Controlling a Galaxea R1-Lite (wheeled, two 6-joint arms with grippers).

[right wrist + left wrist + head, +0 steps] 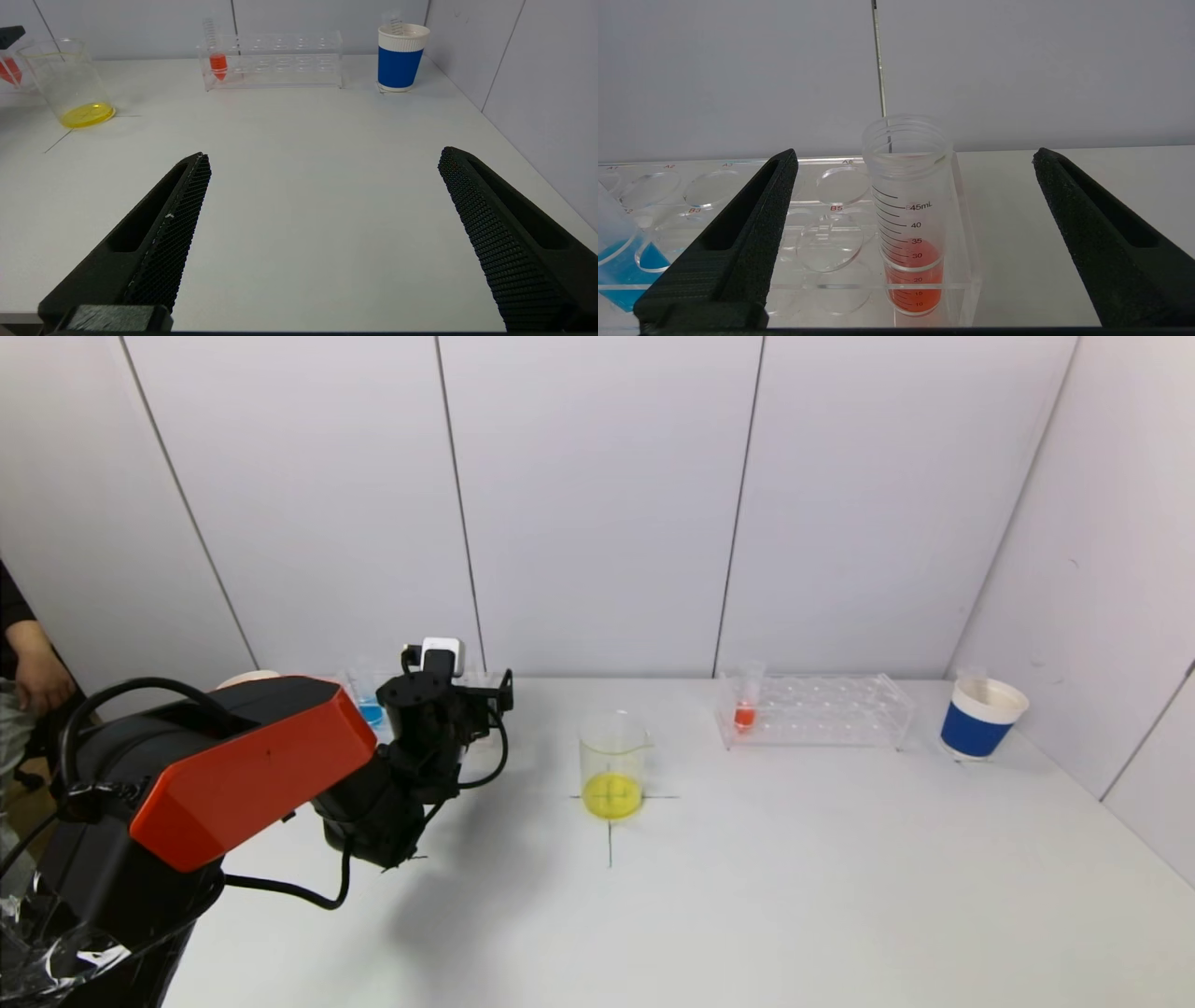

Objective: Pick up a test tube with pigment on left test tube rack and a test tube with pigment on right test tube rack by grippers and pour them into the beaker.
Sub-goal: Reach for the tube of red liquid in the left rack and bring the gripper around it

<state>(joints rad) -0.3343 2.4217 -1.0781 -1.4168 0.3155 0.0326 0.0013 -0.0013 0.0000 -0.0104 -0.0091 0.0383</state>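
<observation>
Here, the left gripper hangs by the left rack near the table's back edge, its jaws spread wide, holding nothing. An orange tube stands straight up between them, untouched, in the rack's end hole, mouth up, partly full of orange liquid. A blue tube stands in the same rack. The beaker stands upright mid-table with yellow liquid at its bottom. The right rack holds another upright orange-filled tube. The right gripper hovers wide open above the table, empty.
</observation>
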